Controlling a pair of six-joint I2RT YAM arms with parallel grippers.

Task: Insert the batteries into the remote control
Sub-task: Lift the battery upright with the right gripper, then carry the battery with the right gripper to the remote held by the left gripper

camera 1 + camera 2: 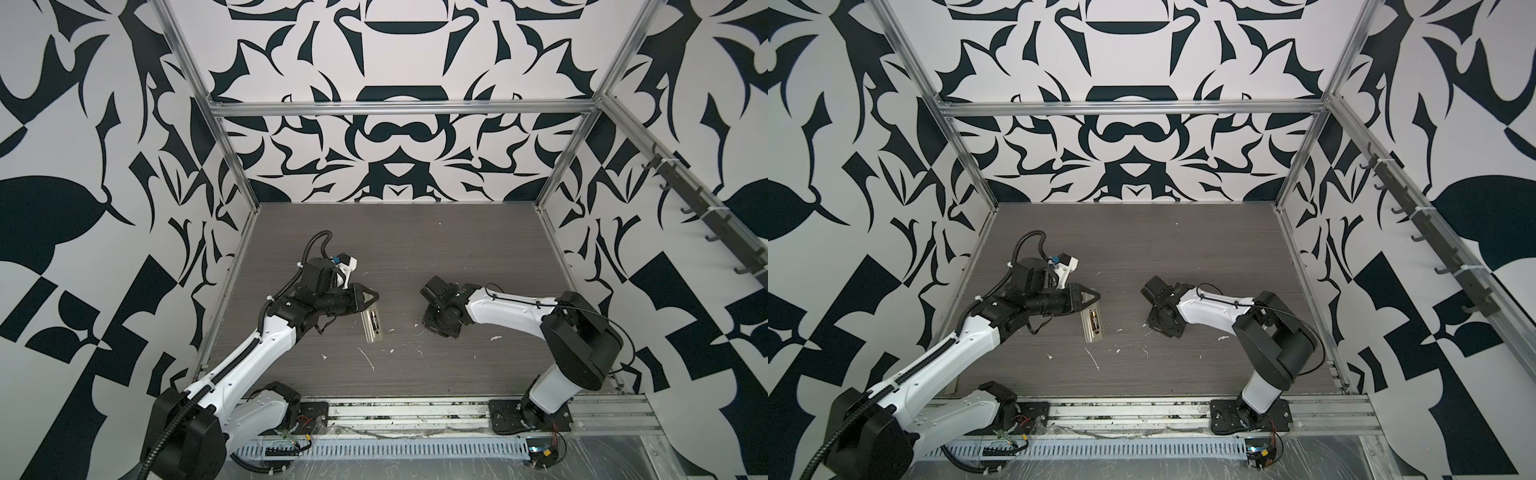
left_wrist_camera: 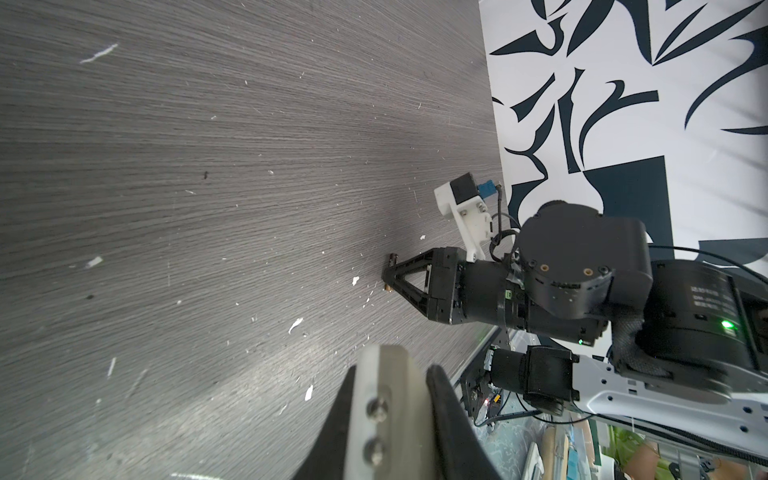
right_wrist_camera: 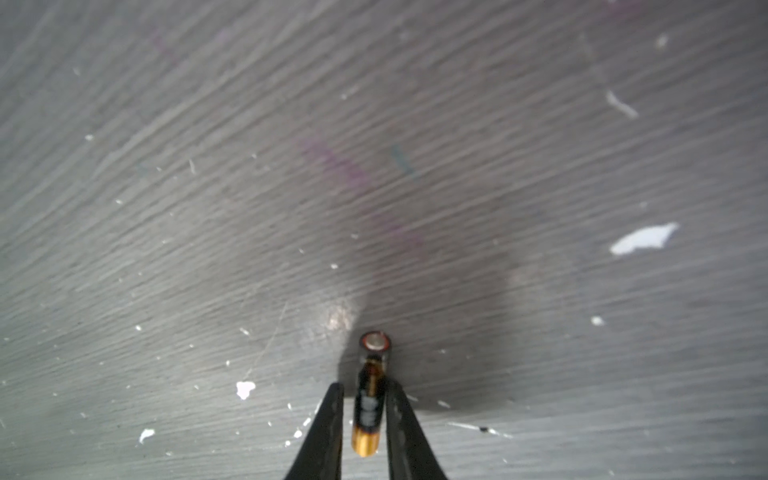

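The remote control (image 1: 371, 327) lies left of centre with its pale back up, and its far end is pinched in my left gripper (image 1: 367, 305), which is shut on it. One dark and gold battery (image 1: 375, 322) sits in its recess. In the left wrist view the remote (image 2: 386, 415) is a pale slab with two screws between the black fingers (image 2: 444, 415). My right gripper (image 3: 365, 390) is down at the table right of centre. A second battery (image 3: 370, 399) lies between its fingers. One finger touches it, and a sliver of table shows at the other.
White flecks and scratches (image 1: 368, 358) dot the grey wood-grain table (image 1: 415, 249). Metal frame posts (image 1: 232, 166) and patterned walls enclose the sides and back. A rail with both arm bases (image 1: 528, 415) runs along the front edge.
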